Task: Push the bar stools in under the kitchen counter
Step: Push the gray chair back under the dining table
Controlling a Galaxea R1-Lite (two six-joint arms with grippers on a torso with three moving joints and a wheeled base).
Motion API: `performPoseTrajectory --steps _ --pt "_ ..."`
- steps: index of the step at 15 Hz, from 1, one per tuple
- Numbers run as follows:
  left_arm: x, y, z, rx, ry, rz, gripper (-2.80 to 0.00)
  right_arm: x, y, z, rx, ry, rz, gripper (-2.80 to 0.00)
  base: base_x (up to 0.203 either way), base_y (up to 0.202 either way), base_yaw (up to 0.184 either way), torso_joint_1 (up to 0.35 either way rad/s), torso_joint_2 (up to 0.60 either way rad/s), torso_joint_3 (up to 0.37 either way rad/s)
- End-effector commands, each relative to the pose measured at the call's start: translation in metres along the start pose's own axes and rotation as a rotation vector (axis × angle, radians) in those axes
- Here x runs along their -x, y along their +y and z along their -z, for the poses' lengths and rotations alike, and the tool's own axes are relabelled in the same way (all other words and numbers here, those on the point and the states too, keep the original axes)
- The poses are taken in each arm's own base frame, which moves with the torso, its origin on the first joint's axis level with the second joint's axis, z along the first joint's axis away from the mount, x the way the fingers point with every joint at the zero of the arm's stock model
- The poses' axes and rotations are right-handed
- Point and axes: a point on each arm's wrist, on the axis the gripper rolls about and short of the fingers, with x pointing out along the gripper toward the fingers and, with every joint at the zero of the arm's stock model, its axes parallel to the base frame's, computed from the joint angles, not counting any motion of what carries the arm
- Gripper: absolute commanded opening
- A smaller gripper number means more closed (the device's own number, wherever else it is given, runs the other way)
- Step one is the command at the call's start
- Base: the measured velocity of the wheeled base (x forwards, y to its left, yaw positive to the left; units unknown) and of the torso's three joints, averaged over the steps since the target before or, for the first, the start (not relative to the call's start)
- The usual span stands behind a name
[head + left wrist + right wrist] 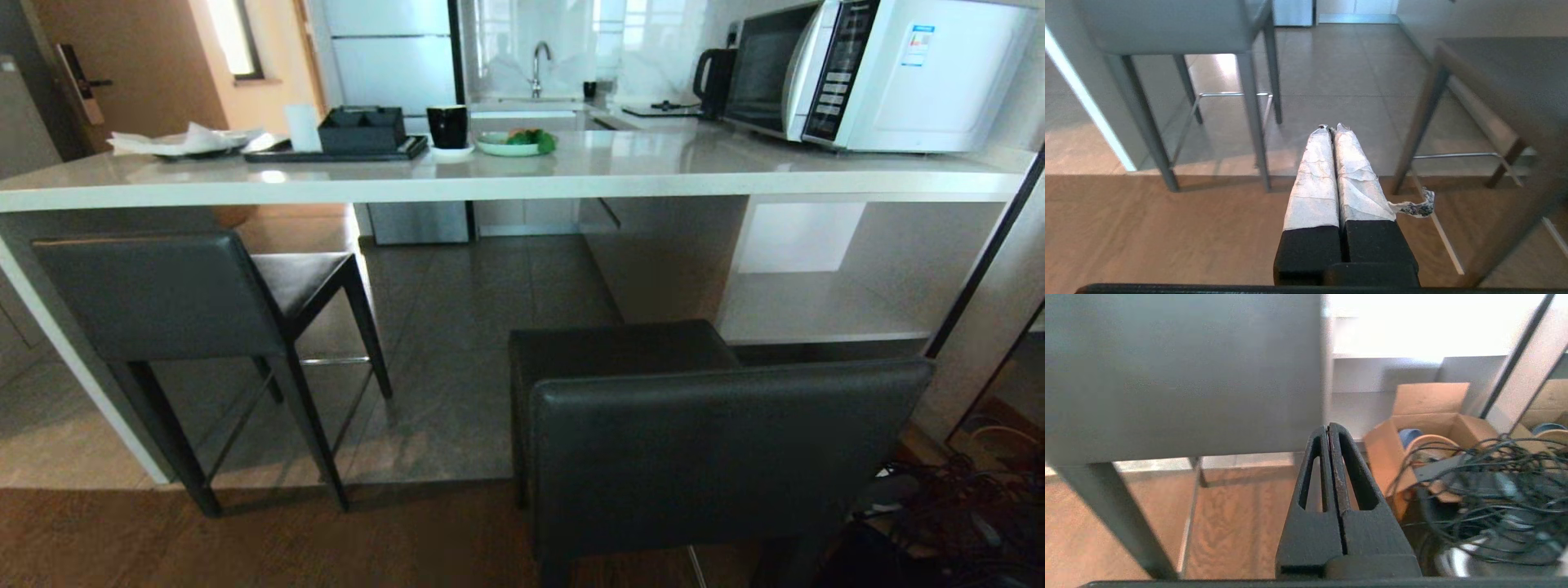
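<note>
Two bar stools stand before the kitchen counter, whose long pale tabletop runs across the whole head view. The left stool sits at the counter's left end, just beside the slab end panel, with its seat partly under the tabletop edge and its dark backrest still on the near side. The right stool stands nearer to the robot, clear of the counter, its backrest close to the camera and its seat pointing toward the open white shelves under the right part of the tabletop. A stretch of grey tiled floor lies between the two stools.

On the tabletop, from left to right, are crumpled white paper, a black tray carrying a black box, a black cup, a plate with green food, a black kettle and a white microwave. A sink tap shows far behind.

Neither arm appears in the head view. The left hand, its fingers wrapped in white tape, is pressed together and empty, hovering over the wood floor between the stools. The right hand is likewise closed tight and empty, just behind the right stool's backrest, with a cardboard box and tangled cables on its right.
</note>
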Motion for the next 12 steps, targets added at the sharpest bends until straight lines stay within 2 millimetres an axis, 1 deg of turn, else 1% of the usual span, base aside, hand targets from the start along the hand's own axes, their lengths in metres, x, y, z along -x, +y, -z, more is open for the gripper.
performPoseTrajectory --steps 1,9,12 --pt "-0.0002 0.0 0.0 0.0 0.003 -0.001 -2.8 0.0 0.0 0.0 0.0 0.0 -0.001 -2.8 0.0 -0.189 0.001 0.003 0.0 0.0" --pt "-0.0001 0.0 -0.0001 0.003 0.0 -0.001 -2.8 0.0 0.0 0.0 0.0 0.0 -0.001 -2.8 0.0 -0.195 0.001 0.002 0.0 0.004" --pt "-0.0001 0.0 -0.0001 0.003 0.0 -0.001 -2.8 0.0 0.0 0.0 0.0 0.0 -0.001 -2.8 0.0 -0.135 0.001 0.0 0.0 0.002"
